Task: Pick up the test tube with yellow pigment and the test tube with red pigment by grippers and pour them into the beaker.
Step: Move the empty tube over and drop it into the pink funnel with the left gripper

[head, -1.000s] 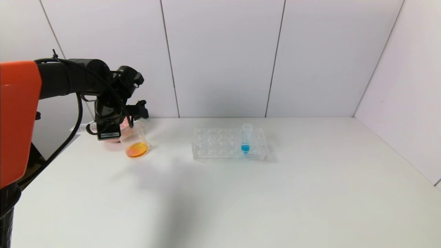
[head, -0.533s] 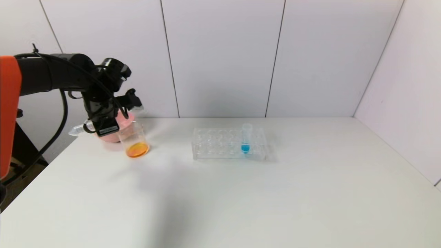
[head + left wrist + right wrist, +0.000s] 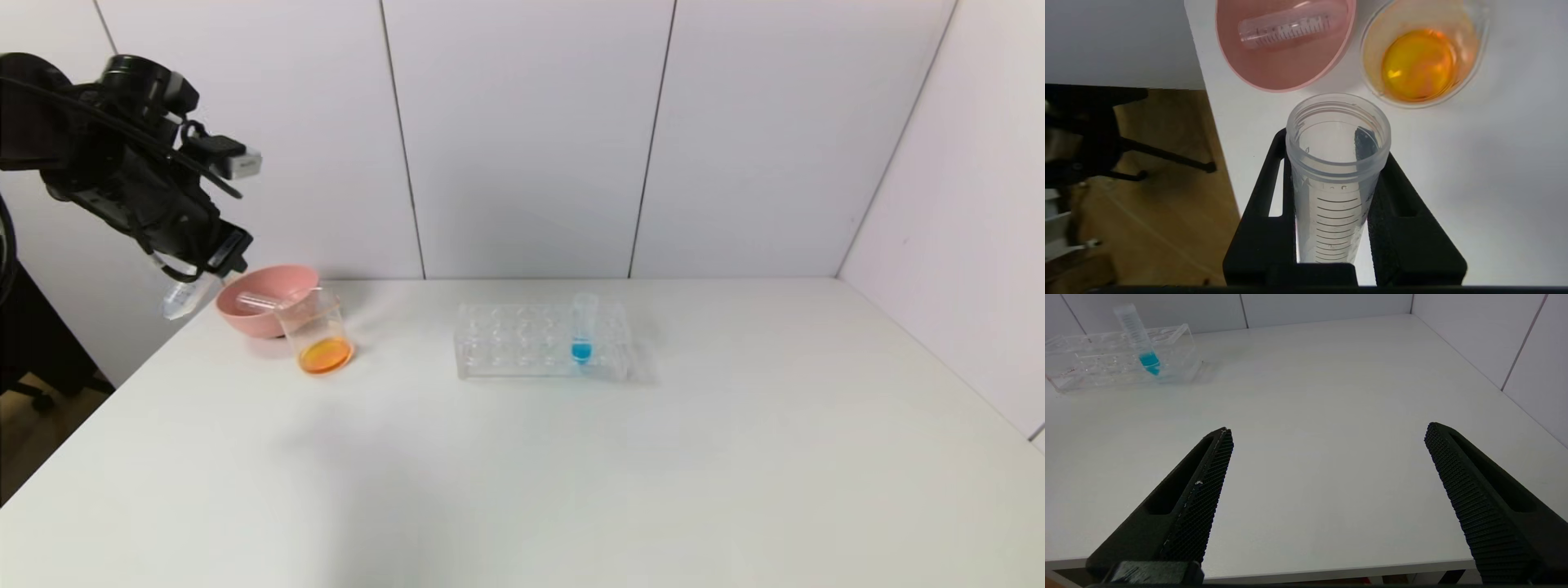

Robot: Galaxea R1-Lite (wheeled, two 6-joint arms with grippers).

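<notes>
The left hand [image 3: 1331, 179] view and the head view show its empty tube [image 3: 1336, 171].

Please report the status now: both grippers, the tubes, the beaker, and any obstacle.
Left gripper shut on empty test tube, raised beside pink bowl. Right gripper open, idle. Beaker holds orange liquid; second empty tube in bowl. No obstacle.

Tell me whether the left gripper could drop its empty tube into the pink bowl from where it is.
Probably yes: the left gripper, shut on an empty tube, hangs just off the table's corner near the pink bowl; nothing stands between, though one tube already lies inside.
</notes>
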